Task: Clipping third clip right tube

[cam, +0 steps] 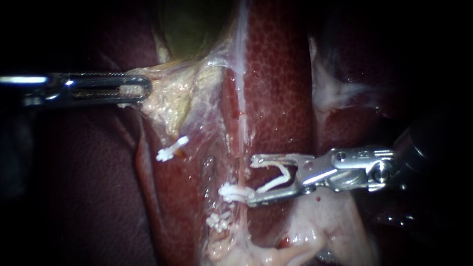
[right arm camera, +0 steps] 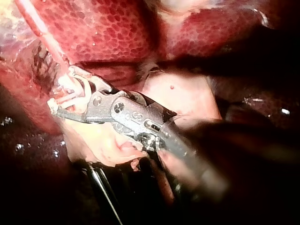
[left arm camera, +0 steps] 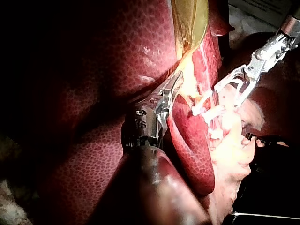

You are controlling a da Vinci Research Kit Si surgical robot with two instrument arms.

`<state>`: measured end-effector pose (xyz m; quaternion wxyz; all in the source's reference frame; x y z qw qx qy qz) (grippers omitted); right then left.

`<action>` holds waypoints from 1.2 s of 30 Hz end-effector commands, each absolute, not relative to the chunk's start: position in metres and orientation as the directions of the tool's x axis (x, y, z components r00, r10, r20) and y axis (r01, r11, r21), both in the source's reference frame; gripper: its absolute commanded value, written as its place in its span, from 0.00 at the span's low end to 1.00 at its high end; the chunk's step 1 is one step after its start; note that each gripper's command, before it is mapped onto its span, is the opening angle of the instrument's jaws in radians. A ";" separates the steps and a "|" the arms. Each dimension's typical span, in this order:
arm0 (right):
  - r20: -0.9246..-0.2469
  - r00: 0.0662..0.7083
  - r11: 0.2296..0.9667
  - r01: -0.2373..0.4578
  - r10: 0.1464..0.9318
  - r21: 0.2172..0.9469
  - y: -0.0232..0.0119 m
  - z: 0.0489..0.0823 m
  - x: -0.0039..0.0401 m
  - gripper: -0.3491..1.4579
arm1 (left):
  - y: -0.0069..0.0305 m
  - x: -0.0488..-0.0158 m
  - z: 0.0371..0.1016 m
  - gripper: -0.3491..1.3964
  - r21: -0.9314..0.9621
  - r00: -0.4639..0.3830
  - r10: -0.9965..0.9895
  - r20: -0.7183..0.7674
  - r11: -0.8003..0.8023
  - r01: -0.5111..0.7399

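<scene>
Dark red liver (cam: pixel 281 74) lies behind everything. My left instrument (cam: pixel 140 89) pinches pale tissue (cam: pixel 167 98) beside the gallbladder (cam: pixel 192 24). My right instrument's (cam: pixel 251 180) wide-spread jaws hold an open clip (cam: pixel 276 181) astride the right tube (cam: pixel 241 148).

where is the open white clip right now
In the endoscope view, the open white plastic clip sits low, held between the right instrument's jaws, just right of the thin pale tube and a closed white clip.
</scene>
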<state>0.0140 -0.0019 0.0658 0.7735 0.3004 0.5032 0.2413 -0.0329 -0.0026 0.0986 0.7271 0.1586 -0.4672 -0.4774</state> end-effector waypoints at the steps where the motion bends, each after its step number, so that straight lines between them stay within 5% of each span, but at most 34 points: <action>1: -0.623 0.378 0.693 -0.076 0.685 0.716 -0.0019 0.0659 0.0142 0.51 | -0.0026 -0.0330 0.0986 0.10 0.677 0.107 -0.843 0.528 0.493 0.547; 21: -0.507 0.350 0.582 -0.153 0.788 0.799 -0.0015 0.0711 0.0144 0.50 | -0.0027 -0.0330 0.0986 0.10 0.676 0.107 -0.843 0.528 0.493 0.547; 36: -0.472 0.344 0.547 -0.164 0.812 0.821 -0.0020 0.0721 0.0156 0.50 | -0.0027 -0.0331 0.0986 0.10 0.676 0.107 -0.842 0.528 0.493 0.548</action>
